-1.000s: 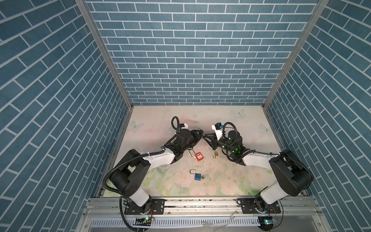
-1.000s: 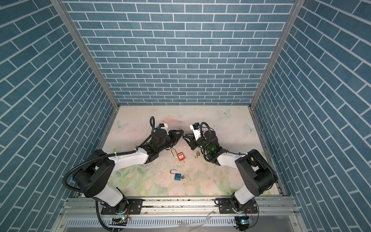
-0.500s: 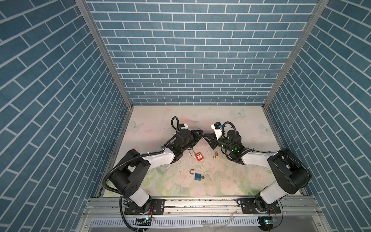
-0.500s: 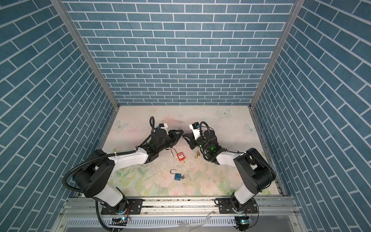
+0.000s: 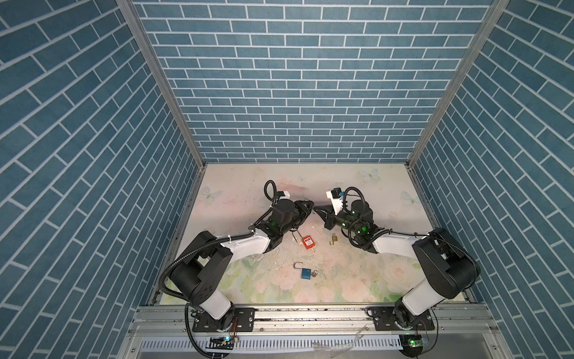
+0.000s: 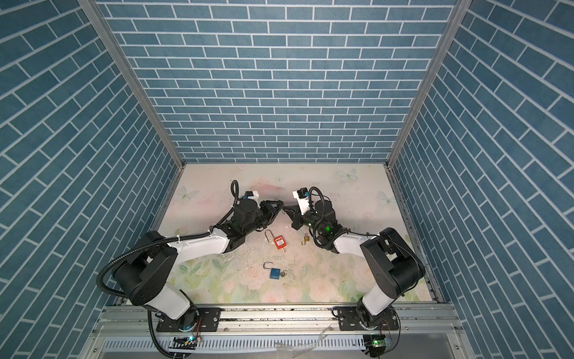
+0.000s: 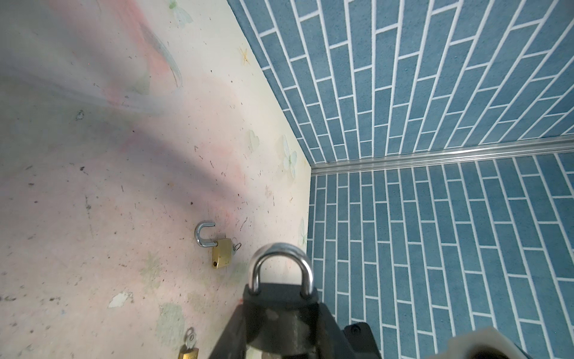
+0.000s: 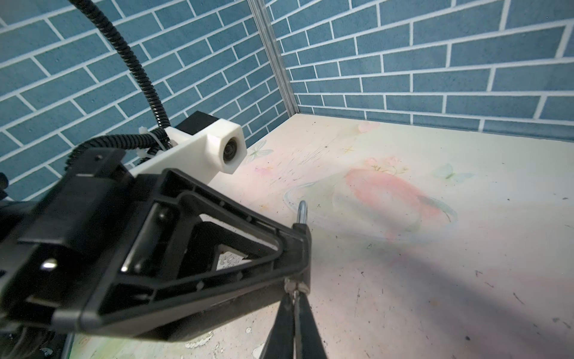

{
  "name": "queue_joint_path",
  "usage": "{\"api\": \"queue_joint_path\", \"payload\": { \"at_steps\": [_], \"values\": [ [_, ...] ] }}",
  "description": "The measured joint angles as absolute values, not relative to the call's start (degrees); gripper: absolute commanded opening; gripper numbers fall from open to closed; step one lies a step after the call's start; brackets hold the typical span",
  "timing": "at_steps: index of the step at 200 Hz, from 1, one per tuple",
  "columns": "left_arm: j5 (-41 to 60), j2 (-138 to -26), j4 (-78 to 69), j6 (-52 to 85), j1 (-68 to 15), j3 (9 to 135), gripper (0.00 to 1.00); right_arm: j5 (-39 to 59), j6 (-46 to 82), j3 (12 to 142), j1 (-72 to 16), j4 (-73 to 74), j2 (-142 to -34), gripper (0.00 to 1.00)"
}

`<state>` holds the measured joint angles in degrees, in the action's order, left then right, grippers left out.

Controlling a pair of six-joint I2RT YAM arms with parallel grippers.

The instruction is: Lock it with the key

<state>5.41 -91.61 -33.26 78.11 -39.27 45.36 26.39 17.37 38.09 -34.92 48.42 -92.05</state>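
Holds a dark padlock in the left gripper, jaws narrowed onto its body, raised over the middle of the table. Pinches the key in the fully closed right gripper, against the padlock's bottom end. Lying nearer, apart: red padlock, blue padlock, brass padlock.

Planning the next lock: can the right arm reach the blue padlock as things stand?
Probably yes: the blue padlock lies uncovered, though the right gripper is shut at the black padlock.
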Motion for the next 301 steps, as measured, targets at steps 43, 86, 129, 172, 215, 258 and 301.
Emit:
{"api": "queue_joint_path", "payload": {
  "at_steps": [43, 86, 129, 172, 215, 258, 301],
  "values": [
    [5.72, -91.61, -33.26, 78.26, -38.98, 45.36, 0.0, 26.39, 17.69, 38.09, -34.92, 48.42, -92.05, 0.0],
    [7.46, -91.61, -33.26, 78.17, -37.95, 45.36, 0.0, 26.39, 17.74, 38.04, -34.94, 48.49, -92.05, 0.0],
    [6.33, -91.61, -33.26, 77.69, -33.67, 45.56, 0.0, 26.63, 17.74, 33.15, -35.22, 48.6, -90.15, 0.0],
    [4.93, -91.61, -30.3, 75.77, -30.24, 47.86, 0.0, 25.67, 17.76, 27.97, -35.33, 47.37, -84.47, 0.0],
    [4.23, -93.76, -12.08, 63.2, -30.17, 60.95, 0.0, 22.17, 17.74, 27.0, -35.35, 43.46, -78.96, 0.0],
    [0.54, -100.53, 5.15, 48.64, -31.24, 71.79, 0.0, 20.25, 17.74, 27.77, -35.35, 38.22, -78.7, 0.0],
    [-2.22, -110.13, 17.45, 38.22, -32.69, 75.94, 0.0, 19.84, 17.74, 28.93, -35.35, 35.99, -79.2, 0.0]
  ]
}}
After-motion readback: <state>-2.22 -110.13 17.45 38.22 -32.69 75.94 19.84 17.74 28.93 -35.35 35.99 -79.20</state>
